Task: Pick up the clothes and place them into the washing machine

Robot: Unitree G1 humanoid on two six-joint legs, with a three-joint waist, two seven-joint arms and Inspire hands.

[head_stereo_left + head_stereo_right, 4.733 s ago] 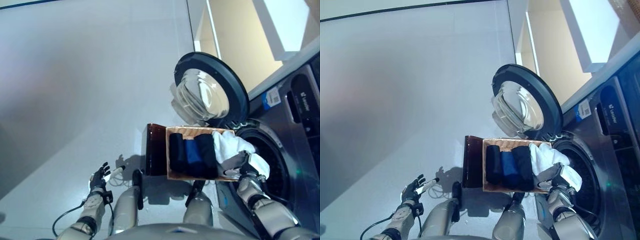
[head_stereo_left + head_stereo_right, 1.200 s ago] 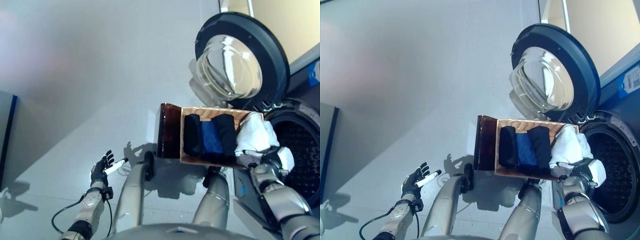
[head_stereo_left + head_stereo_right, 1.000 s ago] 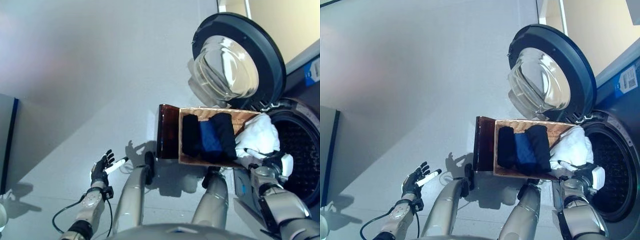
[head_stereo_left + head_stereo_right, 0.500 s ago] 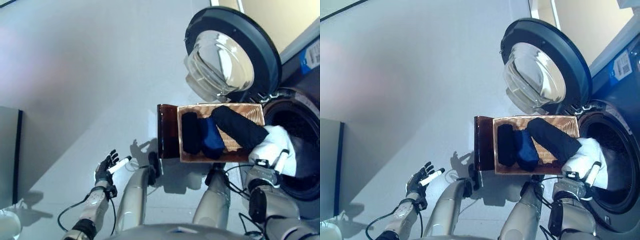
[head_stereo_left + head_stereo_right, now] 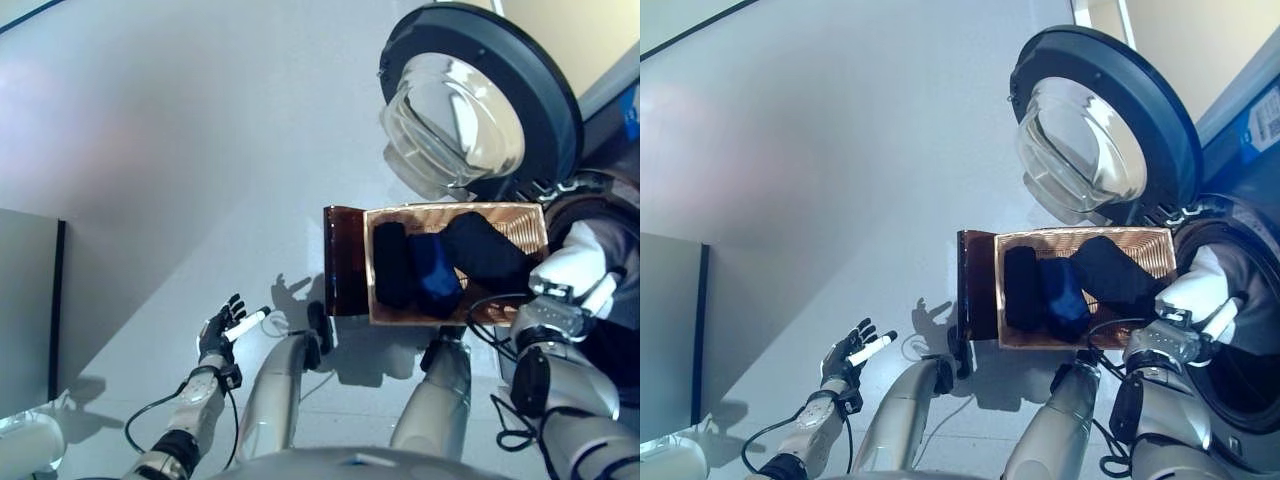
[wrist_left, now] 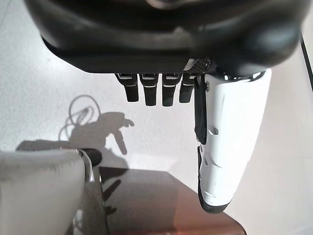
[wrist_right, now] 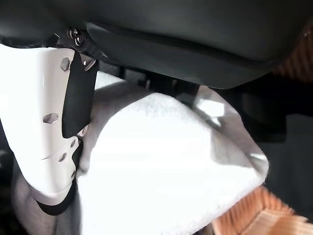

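My right hand [image 5: 562, 312] is shut on a white cloth [image 5: 577, 262] and holds it at the mouth of the washing machine's drum [image 5: 1252, 345], just past the basket's right end. In the right wrist view the cloth [image 7: 171, 166] bulges past the white-covered thumb [image 7: 44, 127]. The wicker basket [image 5: 523, 217] rests on the dark brown box [image 5: 343, 260]. It holds a black roll [image 5: 390, 265], a blue garment [image 5: 438, 277] and a black garment [image 5: 485, 250] lying aslant. My left hand [image 5: 222, 335] is open and empty over the floor at the lower left.
The machine's round door [image 5: 470, 100] stands open just beyond the basket. A grey panel [image 5: 25, 300] stands at the far left, with a pale rounded object [image 5: 30, 440] below it. Grey floor [image 5: 200, 150] spreads to the left.
The right hand has moved the white cloth out of the basket and carried it right, to the drum's mouth. One black garment now lies aslant. The camera has shifted.
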